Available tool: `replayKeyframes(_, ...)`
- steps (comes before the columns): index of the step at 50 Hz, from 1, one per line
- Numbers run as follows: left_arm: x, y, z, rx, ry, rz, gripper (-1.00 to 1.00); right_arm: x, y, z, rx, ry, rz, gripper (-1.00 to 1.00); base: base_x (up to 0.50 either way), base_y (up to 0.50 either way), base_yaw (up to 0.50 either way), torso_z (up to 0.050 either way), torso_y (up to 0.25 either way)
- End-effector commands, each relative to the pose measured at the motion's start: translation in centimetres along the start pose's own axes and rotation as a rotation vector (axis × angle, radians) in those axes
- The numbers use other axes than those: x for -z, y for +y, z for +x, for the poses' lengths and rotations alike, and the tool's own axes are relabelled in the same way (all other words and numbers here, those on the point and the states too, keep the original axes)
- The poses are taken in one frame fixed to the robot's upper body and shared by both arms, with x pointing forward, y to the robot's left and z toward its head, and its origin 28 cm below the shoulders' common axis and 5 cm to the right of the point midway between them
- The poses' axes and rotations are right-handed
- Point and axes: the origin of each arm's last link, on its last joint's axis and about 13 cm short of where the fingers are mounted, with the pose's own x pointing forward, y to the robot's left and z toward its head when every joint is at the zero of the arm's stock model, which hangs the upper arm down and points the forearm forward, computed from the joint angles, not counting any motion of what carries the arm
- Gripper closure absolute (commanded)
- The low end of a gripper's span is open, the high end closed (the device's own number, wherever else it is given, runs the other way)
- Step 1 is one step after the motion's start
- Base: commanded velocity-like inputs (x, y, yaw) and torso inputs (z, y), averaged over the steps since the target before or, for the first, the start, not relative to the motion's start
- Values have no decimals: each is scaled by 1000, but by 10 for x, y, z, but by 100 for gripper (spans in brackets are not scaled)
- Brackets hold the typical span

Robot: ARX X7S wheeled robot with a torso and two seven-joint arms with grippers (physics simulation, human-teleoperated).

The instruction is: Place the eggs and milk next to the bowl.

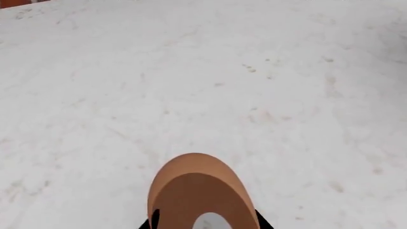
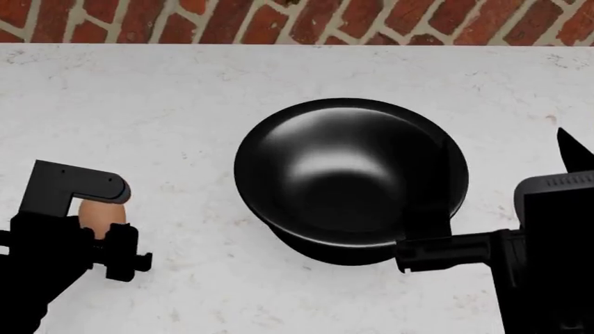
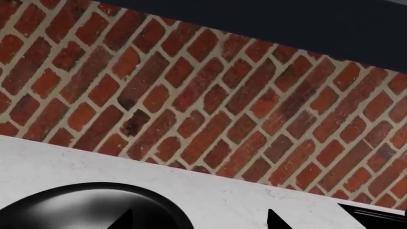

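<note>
One brown egg sits between the black fingers of my left gripper, which is shut on it. In the head view this egg and the left gripper hover over the white counter, well to the left of the bowl. The bowl is large, glossy, black and upright at the middle of the counter. My right gripper is open and holds nothing; one fingertip lies over the bowl's rim, the other over bare counter. The milk is out of view.
A white marbled counter runs back to a red brick wall. My right arm stands close against the bowl's right front side.
</note>
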Motion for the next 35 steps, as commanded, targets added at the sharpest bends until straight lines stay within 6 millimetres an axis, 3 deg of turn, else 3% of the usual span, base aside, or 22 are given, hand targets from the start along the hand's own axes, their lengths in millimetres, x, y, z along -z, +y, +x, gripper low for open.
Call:
replayKeyframes(1, 3, 0, 1, -6, 4, 2, 100, 2, 0, -1, -1, 4, 4, -100, 0, 0, 0, 0, 0)
replayKeyframes(14, -3, 1, -4, 18, -32, 1, 100, 0, -1, -2, 0, 2, 4, -100, 0, 0, 0, 0, 0)
replayKeyframes(21, -11, 2, -33, 228, -76, 67, 100, 0, -1, -3, 3, -2, 4, -100, 0, 0, 0, 0, 0)
replayKeyframes(35, -9, -7, -64, 474, -50, 205, 100, -2, 0, -4, 1, -8, 6, -100, 0, 0, 0, 0, 0)
